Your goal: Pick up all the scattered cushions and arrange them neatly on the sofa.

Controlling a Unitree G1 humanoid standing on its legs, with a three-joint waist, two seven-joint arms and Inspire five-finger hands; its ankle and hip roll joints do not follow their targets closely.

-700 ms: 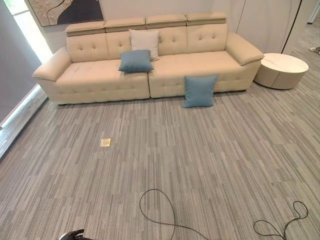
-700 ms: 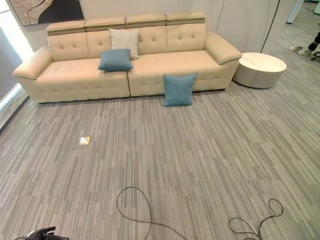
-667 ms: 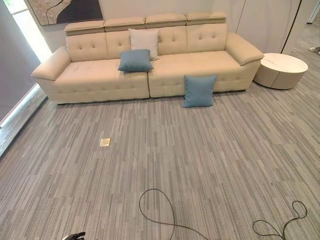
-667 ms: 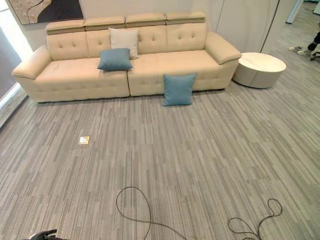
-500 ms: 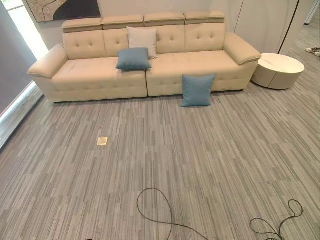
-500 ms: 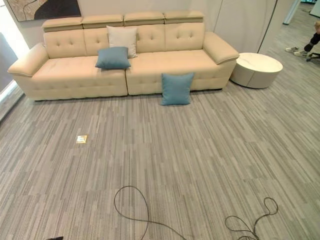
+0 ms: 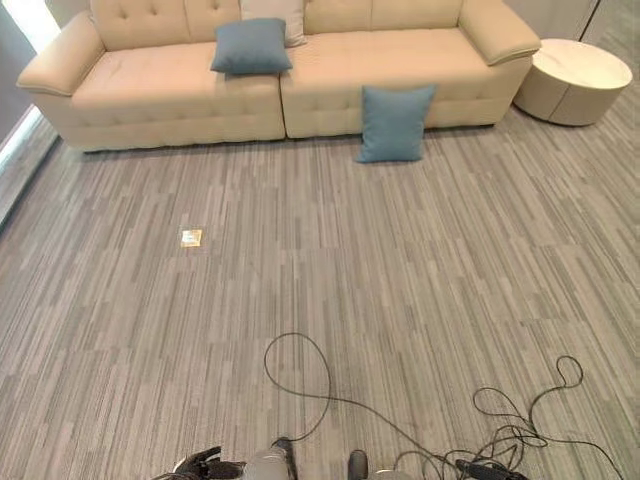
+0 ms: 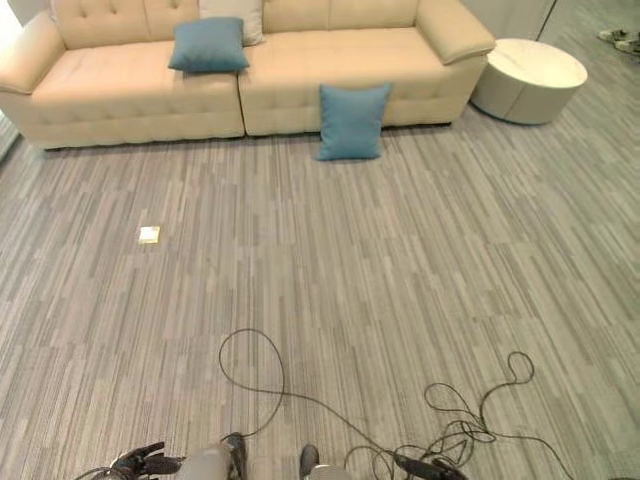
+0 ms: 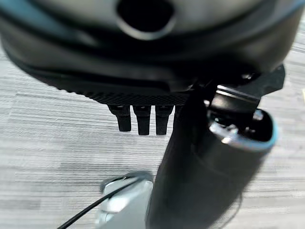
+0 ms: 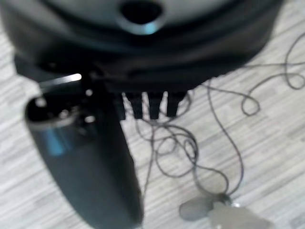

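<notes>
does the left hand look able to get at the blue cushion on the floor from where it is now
Probably not yet. The left hand hangs low at the robot's side, empty, while the blue cushion leans against the sofa across open carpet. Nothing blocks the way; the robot would likely need to walk closer.

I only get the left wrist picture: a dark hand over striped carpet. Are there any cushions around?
Observer: Yes. A blue floor cushion stands on the carpet, leaning against the front of a cream sofa.
Operator: Any on the sofa already?
Observer: A second blue cushion lies on the seat, with a white cushion behind it against the backrest.
Operator: Is the other hand carrying one?
Observer: No. The right hand hangs over the carpet, fingers straight, holding nothing.
</notes>
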